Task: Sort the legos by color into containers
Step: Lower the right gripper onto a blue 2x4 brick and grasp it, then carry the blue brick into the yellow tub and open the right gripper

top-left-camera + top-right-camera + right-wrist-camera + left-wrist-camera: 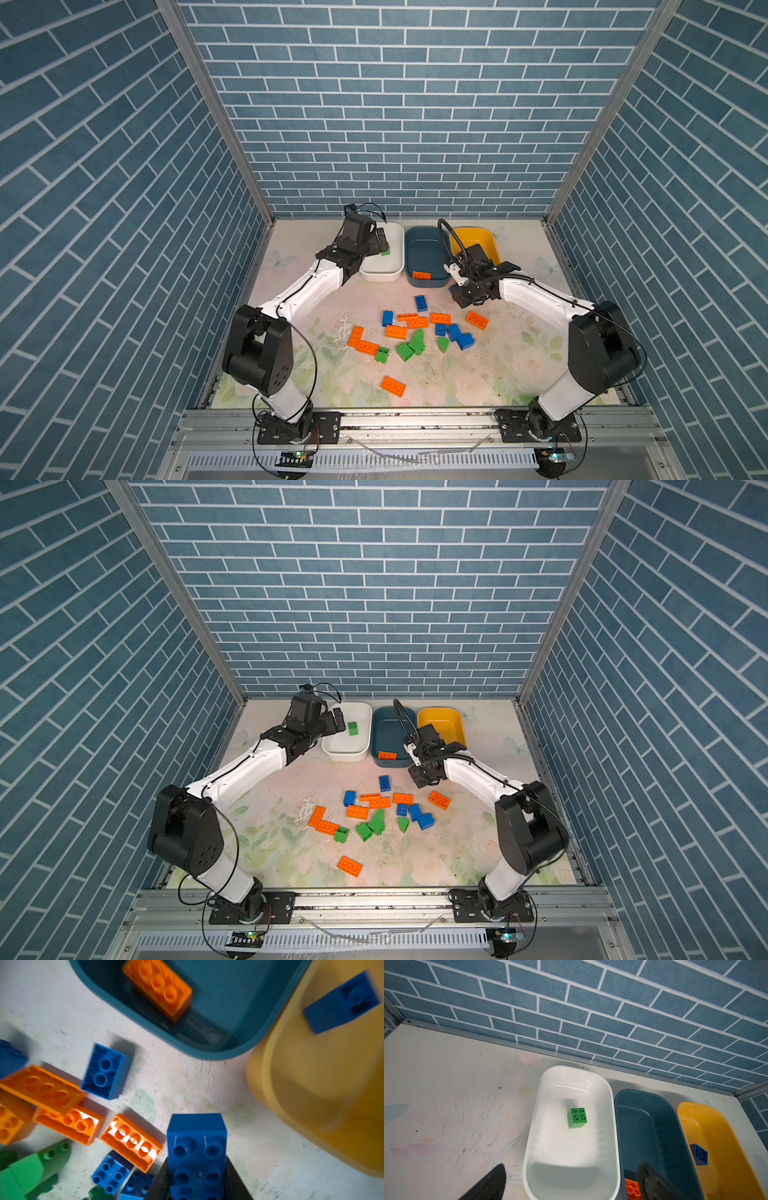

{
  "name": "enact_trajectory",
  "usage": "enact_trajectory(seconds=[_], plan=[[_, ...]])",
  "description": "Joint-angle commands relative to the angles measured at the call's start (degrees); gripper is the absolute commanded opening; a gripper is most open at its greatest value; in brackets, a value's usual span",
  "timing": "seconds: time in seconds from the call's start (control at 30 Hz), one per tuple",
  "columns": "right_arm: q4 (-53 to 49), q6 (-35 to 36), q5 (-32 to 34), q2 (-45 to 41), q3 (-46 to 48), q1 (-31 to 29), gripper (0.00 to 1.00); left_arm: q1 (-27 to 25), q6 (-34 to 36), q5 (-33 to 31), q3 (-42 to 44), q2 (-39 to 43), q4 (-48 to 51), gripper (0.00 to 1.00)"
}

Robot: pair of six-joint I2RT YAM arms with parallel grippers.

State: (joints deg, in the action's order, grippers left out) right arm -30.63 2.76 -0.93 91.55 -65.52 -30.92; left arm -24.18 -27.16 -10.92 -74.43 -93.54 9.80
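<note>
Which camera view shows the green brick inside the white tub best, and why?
The left wrist view: the green brick sits large, sharp and unobstructed, studs up, in the white tub. In both top views it is tiny, and in a top view the left gripper partly covers it. The right wrist view misses it.

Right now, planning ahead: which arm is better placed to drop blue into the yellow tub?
Right: right gripper holds a blue brick near the yellow tub; left gripper hangs open over the white tub.

A floral table (498,365) carries a white tub (381,275), a teal tub (428,283), a yellow tub (485,240) and scattered legos (417,322)
</note>
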Motion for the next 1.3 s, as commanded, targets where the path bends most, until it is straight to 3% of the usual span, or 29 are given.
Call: enact_trajectory(seconds=[0.0, 0.3, 0.63, 0.97, 1.07, 1.17, 1.27], plan=[[4.7, -1.5, -3.8, -3.3, 1.1, 2.0, 0.21, -0.5, -0.2, 0.4, 1.1, 1.3, 1.6, 0.99], [12.2, -12.7, -6.7, 0.9, -4.5, 11.7, 0.21, -0.5, -0.8, 0.8, -0.1, 2.2, 3.2, 0.99], [-3.2, -10.9, 7.8, 18.3, -24.3, 13.8, 0.22, -0.5, 2.1, -2.3, -5.1, -1.0, 12.0, 0.99], [-10.0, -10.3, 14.9, 30.6, -37.1, 13.8, 0.25, -0.4, 2.6, -2.3, -9.0, -3.4, 18.4, 0.99], [-11.2, -10.5, 14.7, 31.5, -38.7, 13.5, 0.31, -0.5, 3.2, -1.6, -9.0, -3.3, 18.6, 0.99], [-10.6, -10.7, 17.1, 30.2, -37.7, 12.8, 0.52, -0.5, 3.9, -1.8, -8.7, -3.5, 18.7, 0.99], [-10.6, -10.7, 18.0, 27.8, -35.5, 12.4, 0.61, -0.5, 4.4, -1.8, -8.7, -4.1, 19.0, 0.99]])
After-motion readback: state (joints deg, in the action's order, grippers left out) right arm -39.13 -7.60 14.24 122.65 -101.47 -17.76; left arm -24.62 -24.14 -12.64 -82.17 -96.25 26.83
